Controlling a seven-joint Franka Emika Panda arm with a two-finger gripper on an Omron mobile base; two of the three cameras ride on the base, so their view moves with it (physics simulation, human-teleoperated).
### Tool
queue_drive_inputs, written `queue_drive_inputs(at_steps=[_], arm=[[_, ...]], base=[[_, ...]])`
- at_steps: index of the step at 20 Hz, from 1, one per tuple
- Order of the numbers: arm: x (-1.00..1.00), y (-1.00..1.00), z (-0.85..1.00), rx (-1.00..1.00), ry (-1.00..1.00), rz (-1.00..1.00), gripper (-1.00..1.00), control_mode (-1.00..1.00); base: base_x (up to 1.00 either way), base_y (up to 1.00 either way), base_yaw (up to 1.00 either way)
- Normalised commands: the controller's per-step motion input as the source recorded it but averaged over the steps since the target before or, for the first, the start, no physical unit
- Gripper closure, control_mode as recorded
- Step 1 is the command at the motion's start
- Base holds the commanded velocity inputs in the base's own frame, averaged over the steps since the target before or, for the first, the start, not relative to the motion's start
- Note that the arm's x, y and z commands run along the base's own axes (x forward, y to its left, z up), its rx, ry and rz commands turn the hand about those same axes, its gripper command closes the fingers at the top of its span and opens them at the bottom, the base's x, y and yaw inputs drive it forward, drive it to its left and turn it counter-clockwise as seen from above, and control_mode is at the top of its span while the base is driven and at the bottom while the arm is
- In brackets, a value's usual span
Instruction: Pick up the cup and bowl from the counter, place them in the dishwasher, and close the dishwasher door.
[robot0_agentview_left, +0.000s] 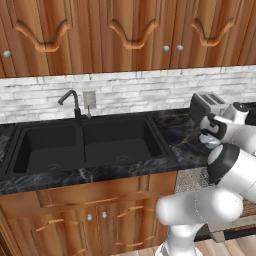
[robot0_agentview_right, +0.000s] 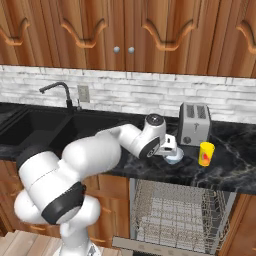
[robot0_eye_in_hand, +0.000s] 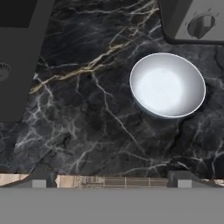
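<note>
Pale blue-white, the bowl (robot0_eye_in_hand: 167, 85) is sitting upright, mouth up, round with no long axis, on the black marble counter (robot0_eye_in_hand: 87, 113). It is lying ahead of the gripper (robot0_eye_in_hand: 111, 178) and off to its right, untouched. Jaws are standing wide, holding nothing. Beyond the bowl is sitting the toaster (robot0_eye_in_hand: 194, 19).

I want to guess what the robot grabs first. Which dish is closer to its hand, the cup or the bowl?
The bowl, pale and shallow, sits just below the open gripper. The yellow cup stands farther off, beyond the bowl.

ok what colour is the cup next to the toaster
Bright yellow with a reddish mark on its side; the cup shows best in the right base view, in front of the toaster.
</note>
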Motion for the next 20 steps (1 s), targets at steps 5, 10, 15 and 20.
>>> queue_drive_inputs(at_steps=[5, 10, 15, 20], arm=[[0.30, -0.15, -0.18, 0.00, 0.00, 0.00, -1.00, -1.00], [0.28, -0.19, -0.14, 0.00, 0.00, 0.00, -1.00, -1.00], [0.32, -0.17, -0.19, 0.00, 0.00, 0.00, -1.00, -1.00], [0.35, -0.16, -0.21, 0.00, 0.00, 0.00, -1.00, -1.00]], base=[[0.00, 0.00, 0.00], [0.00, 0.00, 0.00], [0.00, 0.00, 0.00], [0.00, 0.00, 0.00]])
